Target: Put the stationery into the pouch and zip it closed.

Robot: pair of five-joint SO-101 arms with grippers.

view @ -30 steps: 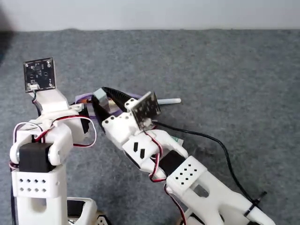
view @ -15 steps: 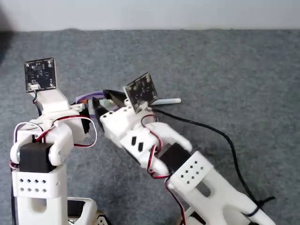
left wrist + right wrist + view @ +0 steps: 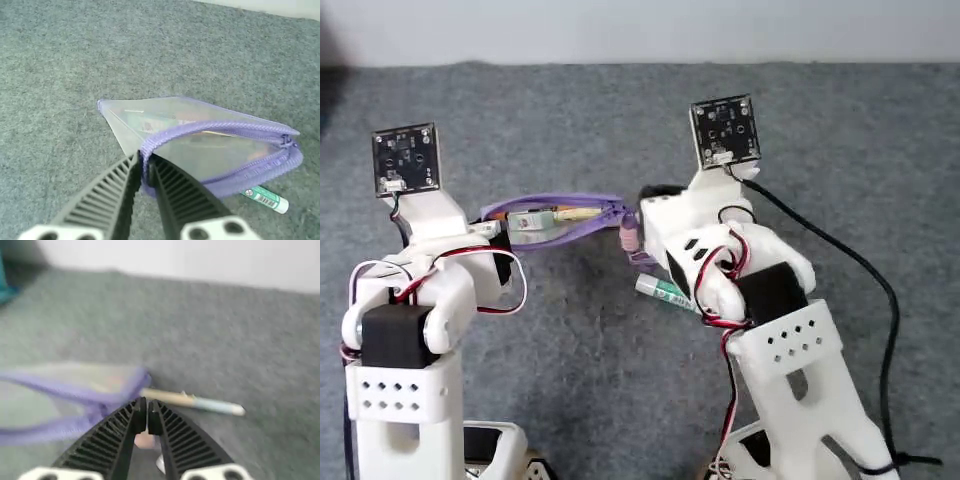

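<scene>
Your left gripper (image 3: 142,169) pinches the purple zip edge of the pouch (image 3: 200,150), which hangs above the bench (image 3: 820,150) between both arms. Your right gripper (image 3: 147,415) is squeezed narrow at its other end.

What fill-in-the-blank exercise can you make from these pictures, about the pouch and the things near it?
1. The left claw is shut on the pouch at its ___ zipper edge.
2. The green-and-white stick lies on the grey carpet, ___ the pouch.
3. The two sides of the zipper stand apart, so the pouch is ___.

Missing words: purple; outside; open
</scene>
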